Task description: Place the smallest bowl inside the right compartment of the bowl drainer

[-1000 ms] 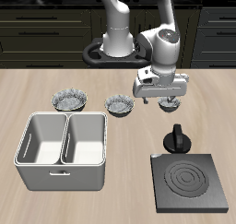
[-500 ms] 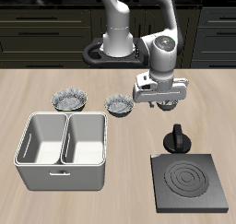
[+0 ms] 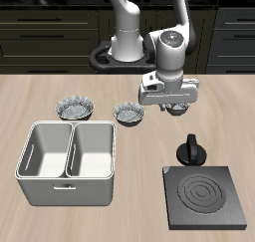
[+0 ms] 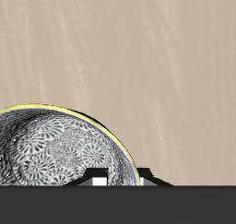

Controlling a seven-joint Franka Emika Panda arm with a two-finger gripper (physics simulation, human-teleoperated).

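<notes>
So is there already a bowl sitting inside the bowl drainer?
No, both wells of the bowl drainer show only bare grey floor, and two fluted bowls sit on the table behind it.

White Franka arm [image 3: 139, 22] w/ grey joints — black round base.

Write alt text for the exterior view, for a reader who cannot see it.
A robot arm's gripper hangs low over a wooden table, partly hiding the smallest bowl under it. Beside it sit a mid-sized fluted bowl and a larger fluted bowl. Nearer the front are a grey two-well bowl drainer, both wells empty, and a black stove plate.
</notes>
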